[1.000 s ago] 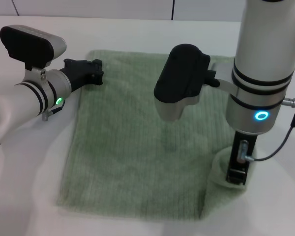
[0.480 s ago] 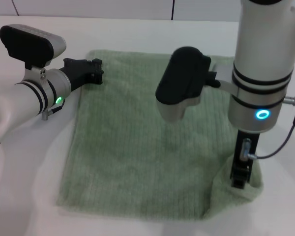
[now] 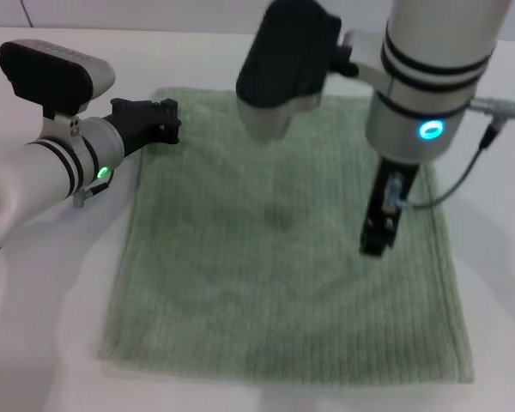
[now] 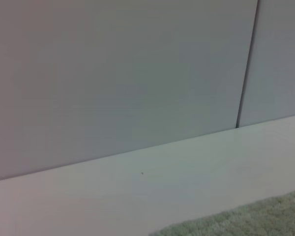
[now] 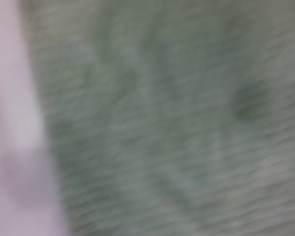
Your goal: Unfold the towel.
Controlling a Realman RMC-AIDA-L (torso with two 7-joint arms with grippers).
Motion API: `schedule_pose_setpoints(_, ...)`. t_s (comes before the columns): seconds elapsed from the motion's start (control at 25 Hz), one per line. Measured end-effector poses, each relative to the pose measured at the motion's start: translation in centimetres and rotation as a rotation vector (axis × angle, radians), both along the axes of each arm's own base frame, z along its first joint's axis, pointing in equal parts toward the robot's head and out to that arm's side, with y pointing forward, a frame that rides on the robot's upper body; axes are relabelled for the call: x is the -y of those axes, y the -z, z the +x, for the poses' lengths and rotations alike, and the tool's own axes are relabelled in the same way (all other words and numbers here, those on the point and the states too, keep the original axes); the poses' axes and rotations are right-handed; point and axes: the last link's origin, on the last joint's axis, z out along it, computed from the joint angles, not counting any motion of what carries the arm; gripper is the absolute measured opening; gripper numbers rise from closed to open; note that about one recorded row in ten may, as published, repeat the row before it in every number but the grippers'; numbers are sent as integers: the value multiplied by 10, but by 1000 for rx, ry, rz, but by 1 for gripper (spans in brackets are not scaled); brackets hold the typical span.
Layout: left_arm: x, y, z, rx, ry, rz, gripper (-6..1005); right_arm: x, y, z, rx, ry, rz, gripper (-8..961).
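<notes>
The pale green towel (image 3: 266, 266) lies spread flat on the white table (image 3: 43, 318), with all its edges showing. My left gripper (image 3: 170, 125) rests low at the towel's far-left edge, close to that corner. My right gripper (image 3: 374, 244) points down over the right half of the towel, and no cloth hangs from it. The left wrist view catches only a strip of towel (image 4: 255, 219) beside the table and wall. Ribbed towel (image 5: 162, 123) fills the right wrist view, along with a band of table.
The right arm's black and white camera housing (image 3: 283, 60) hangs over the towel's far edge. A grey cable (image 3: 463, 172) loops off the right wrist. A wall (image 4: 113, 73) stands behind the table.
The right gripper has lifted and moved back from the near-right corner toward the towel's middle right. The corner that was bunched up there now lies flat. The left arm has not moved.
</notes>
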Motion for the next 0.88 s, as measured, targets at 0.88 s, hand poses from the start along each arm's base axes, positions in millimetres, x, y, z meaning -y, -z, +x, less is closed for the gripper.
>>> schedule_pose_setpoints(0.88, -9, -24, -5, 102, -41, 112, 45, -78, 7, -2, -908, -549, 685, 387)
